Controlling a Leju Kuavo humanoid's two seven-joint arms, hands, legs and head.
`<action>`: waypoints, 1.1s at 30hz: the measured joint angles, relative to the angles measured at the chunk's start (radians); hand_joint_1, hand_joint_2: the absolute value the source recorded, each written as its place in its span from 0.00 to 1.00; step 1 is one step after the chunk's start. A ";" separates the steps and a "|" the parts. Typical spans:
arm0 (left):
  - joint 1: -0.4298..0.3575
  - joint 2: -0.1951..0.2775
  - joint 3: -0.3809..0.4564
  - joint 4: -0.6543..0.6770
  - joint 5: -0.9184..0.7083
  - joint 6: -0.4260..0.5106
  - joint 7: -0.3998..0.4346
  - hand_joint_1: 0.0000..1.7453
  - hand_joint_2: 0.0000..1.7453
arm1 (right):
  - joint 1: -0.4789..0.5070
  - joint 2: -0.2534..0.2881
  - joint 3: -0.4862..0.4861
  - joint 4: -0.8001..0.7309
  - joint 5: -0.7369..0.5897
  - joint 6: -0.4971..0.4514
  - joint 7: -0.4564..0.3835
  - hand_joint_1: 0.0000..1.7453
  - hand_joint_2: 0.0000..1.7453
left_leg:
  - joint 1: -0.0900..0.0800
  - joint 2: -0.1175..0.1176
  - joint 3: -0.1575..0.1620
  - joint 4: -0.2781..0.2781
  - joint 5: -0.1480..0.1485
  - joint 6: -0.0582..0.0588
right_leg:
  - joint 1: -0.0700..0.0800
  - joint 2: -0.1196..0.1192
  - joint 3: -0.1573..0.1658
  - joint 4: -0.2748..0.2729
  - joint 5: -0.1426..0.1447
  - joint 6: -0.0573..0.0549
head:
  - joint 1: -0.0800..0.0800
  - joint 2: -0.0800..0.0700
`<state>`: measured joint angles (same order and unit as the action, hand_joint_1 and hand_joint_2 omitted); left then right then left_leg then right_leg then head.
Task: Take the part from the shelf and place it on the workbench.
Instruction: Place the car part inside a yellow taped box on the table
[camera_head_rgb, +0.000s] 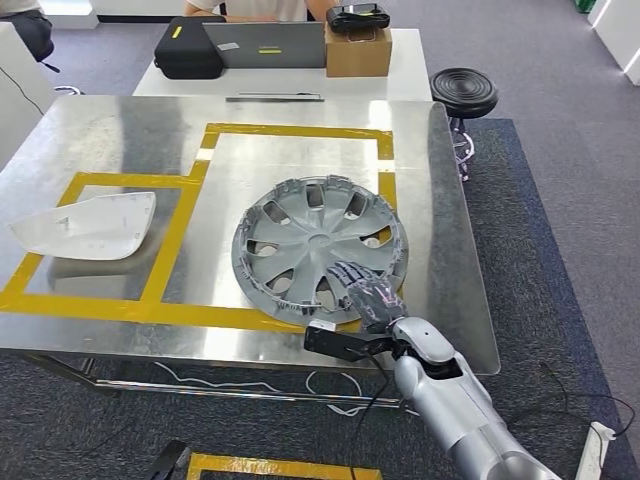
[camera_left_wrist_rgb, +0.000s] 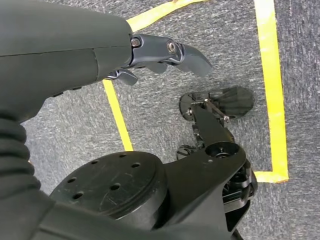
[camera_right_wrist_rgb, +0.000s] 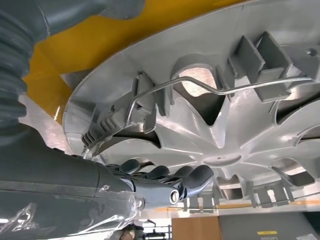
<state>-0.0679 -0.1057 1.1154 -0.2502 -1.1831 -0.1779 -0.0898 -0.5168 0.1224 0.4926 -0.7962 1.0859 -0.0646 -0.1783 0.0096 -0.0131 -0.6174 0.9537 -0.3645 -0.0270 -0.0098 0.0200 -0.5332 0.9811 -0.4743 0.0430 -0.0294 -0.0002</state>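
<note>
You had the wheel cover (camera_head_rgb: 320, 248) lying inner side up on the metal worktop (camera_head_rgb: 445, 200), inside the yellow tape frame (camera_head_rgb: 294, 131), its near rim over the front strip of tape. The right hand (camera_head_rgb: 365, 296) lay on that near rim, and in the right wrist view its fingers (camera_right_wrist_rgb: 166, 174) reached out over the cover's open inner face, so I judged it not to be gripping the part. Trouble could still have started there: if you had pulled the arm back before the fingers were clear, they could have caught on the ring or a clip and dragged the cover towards the front edge of the worktop, perhaps off it. A quick lift could have tipped the rim up. The white mirror shell (camera_head_rgb: 87, 226) lay well apart to the left, out of harm's way. Your left hand (camera_left_wrist_rgb: 166, 52) hung over the carpet, fingers apart, holding nothing.
</note>
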 joint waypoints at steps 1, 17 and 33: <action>0.000 0.001 0.000 0.000 0.003 -0.008 -0.006 0.00 0.00 | 0.000 -0.001 0.000 -0.002 0.001 0.000 0.001 0.00 1.00 | 0.000 0.000 0.000 0.000 0.000 0.000 | 0.000 0.000 -0.001 0.000 0.000 0.000 | 0.000 0.000; 0.016 0.016 0.008 0.008 0.044 -0.084 -0.137 0.00 0.00 | 0.040 -0.070 -0.001 -0.173 -0.006 0.000 0.064 0.00 1.00 | -0.001 0.000 -0.001 0.000 0.000 0.000 | -0.001 0.001 0.003 0.000 0.000 0.000 | 0.000 0.000; 0.033 0.016 0.049 0.009 0.054 -0.063 -0.103 0.00 0.00 | 0.125 -0.345 -0.226 -0.804 0.188 0.039 0.279 0.00 1.00 | -0.003 -0.001 -0.002 0.003 -0.002 0.004 | -0.004 -0.002 0.003 -0.002 0.000 0.002 | 0.000 0.000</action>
<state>-0.0350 -0.0900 1.1641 -0.2411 -1.1292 -0.2408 -0.1932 -0.3920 -0.2227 0.2669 -1.5999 1.2740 -0.0257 0.1009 0.0067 -0.0138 -0.6195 0.9563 -0.3670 -0.0230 -0.0137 0.0185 -0.5302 0.9790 -0.4744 0.0454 -0.0291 -0.0003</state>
